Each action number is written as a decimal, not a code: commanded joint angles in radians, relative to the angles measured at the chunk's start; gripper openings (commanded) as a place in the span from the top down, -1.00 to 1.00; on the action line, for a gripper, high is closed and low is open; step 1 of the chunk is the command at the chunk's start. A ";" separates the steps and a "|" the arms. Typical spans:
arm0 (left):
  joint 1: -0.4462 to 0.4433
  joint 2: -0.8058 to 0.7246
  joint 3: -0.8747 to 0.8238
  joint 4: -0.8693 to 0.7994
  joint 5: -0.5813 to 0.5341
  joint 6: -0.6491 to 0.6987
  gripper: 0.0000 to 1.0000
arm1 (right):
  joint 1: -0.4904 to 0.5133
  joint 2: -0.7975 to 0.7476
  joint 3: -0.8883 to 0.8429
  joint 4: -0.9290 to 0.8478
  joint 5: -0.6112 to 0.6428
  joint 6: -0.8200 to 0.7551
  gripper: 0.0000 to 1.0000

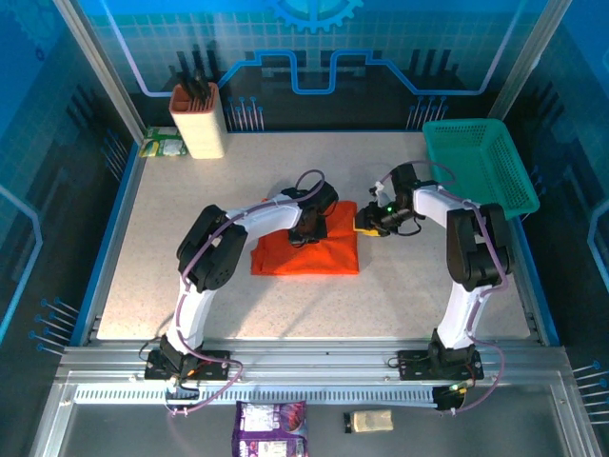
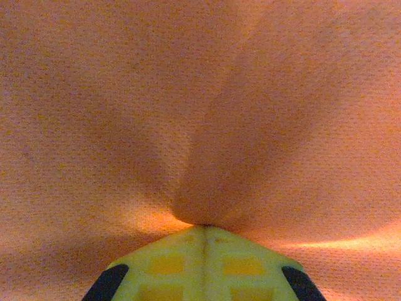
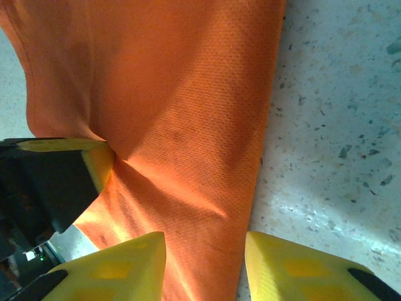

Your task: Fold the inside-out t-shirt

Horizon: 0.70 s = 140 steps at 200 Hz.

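Observation:
The inside-out t-shirt [image 1: 304, 252] lies on the table's middle as a flat orange-red rectangle. My left gripper [image 1: 306, 228] presses down on its upper middle. In the left wrist view its yellow fingers [image 2: 205, 229] are closed together, pinching a pucker of the orange cloth [image 2: 207, 125]. My right gripper [image 1: 366, 225] is at the shirt's upper right edge. In the right wrist view its two yellow fingers [image 3: 203, 241] stand apart, with the shirt's edge [image 3: 188, 125] between them and bare table [image 3: 338, 125] on the right. The left gripper's finger [image 3: 69, 163] shows at the left, on the cloth.
A teal mesh basket [image 1: 476, 162] sits at the back right, close to the right arm. A tan holder with dark tools [image 1: 197, 119] and a small green packet [image 1: 162, 145] stand at the back left. A purple packet and a tan brush-like block lie below the front rail.

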 commanded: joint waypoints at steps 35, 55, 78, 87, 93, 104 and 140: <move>0.002 0.035 -0.034 -0.014 -0.002 -0.004 0.97 | 0.016 0.048 -0.020 0.029 -0.078 -0.033 0.22; 0.002 0.030 -0.030 -0.014 0.004 -0.006 0.96 | 0.022 0.069 -0.020 0.038 -0.087 -0.032 0.23; 0.002 0.010 -0.039 0.005 0.024 -0.008 0.94 | 0.024 0.090 -0.021 0.046 -0.104 -0.025 0.27; 0.002 -0.002 -0.041 0.020 0.034 -0.005 0.92 | 0.027 0.090 -0.025 0.049 -0.099 -0.023 0.29; 0.002 -0.008 -0.038 0.023 0.036 -0.005 0.92 | 0.028 0.088 -0.031 0.055 -0.099 -0.021 0.31; 0.000 -0.015 -0.023 0.015 0.039 -0.003 0.91 | 0.029 0.081 -0.041 0.061 -0.106 -0.016 0.34; 0.002 -0.063 0.020 -0.023 0.008 0.011 0.86 | 0.028 0.052 -0.067 0.059 -0.075 -0.016 0.54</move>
